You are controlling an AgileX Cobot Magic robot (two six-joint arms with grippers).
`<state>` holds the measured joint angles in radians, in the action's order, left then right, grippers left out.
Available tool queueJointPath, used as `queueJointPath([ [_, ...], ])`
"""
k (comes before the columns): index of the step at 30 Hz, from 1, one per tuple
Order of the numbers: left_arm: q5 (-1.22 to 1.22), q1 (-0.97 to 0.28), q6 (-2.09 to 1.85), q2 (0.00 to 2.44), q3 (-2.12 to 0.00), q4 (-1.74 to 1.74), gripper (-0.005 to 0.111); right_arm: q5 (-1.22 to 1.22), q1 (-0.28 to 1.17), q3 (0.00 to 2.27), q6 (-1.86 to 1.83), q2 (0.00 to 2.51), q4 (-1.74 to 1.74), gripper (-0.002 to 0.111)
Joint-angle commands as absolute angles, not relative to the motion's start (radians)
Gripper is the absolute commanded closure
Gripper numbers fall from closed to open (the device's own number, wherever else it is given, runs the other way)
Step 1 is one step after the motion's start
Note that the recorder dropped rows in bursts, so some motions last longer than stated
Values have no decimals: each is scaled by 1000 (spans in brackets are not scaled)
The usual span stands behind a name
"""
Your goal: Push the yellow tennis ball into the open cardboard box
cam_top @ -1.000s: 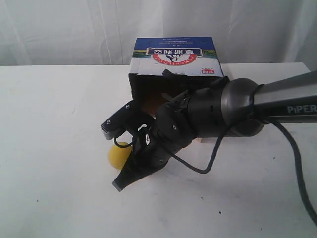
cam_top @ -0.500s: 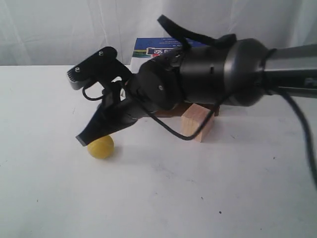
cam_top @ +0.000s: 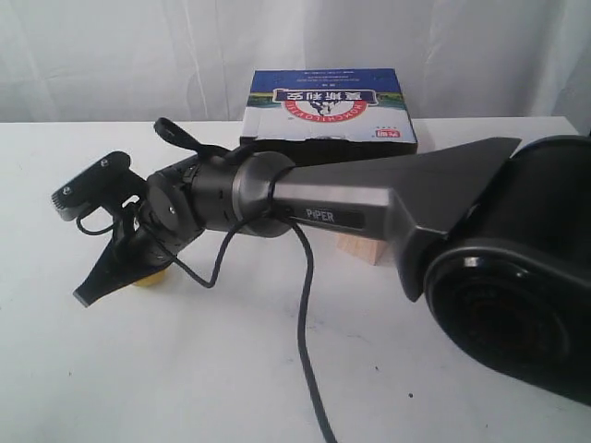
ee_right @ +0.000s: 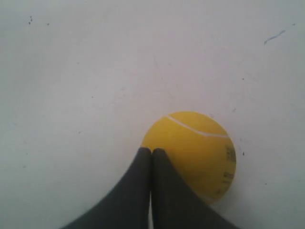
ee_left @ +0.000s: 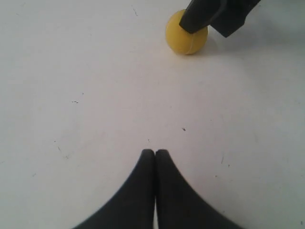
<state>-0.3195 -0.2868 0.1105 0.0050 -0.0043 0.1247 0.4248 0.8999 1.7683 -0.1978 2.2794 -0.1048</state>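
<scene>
Right gripper (cam_top: 90, 295) at the yellow tennis ball (cam_top: 150, 278), push not done yet.
You've got the jaws pressed together as a blunt pusher, lying on or just over the ball near the left edge of the tabletop (cam_top: 138, 378). The open cardboard box (cam_top: 325, 115) sits at the back edge, well apart. The left gripper (ee_left: 155, 153) hovers nearby, jaws also pressed together.

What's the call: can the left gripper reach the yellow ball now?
Probably yes: only bare table lies between the shut left gripper and the yellow tennis ball. The shut right gripper crowds its far side.
</scene>
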Motion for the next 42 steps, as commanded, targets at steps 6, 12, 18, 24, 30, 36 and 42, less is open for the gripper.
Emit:
queueJointPath([
  [6,-337,-292,108,0,0,127,107,528,896,1767,-172,2266,-87,108],
  [12,-337,-292,108,0,0,127,107,628,896,1767,-96,2228,52,108],
  [18,-337,-292,108,0,0,127,107,651,895,1756,-89,2121,86,108],
  [24,-337,-292,108,0,0,127,107,505,887,1756,-89,2109,91,108],
  [30,-337,-292,108,0,0,127,107,457,854,1758,-72,2231,87,108],
  [36,-337,-292,108,0,0,127,107,544,844,1758,-23,2270,84,108],
  [42,-337,-292,108,0,0,127,107,635,842,1756,11,2255,88,108],
])
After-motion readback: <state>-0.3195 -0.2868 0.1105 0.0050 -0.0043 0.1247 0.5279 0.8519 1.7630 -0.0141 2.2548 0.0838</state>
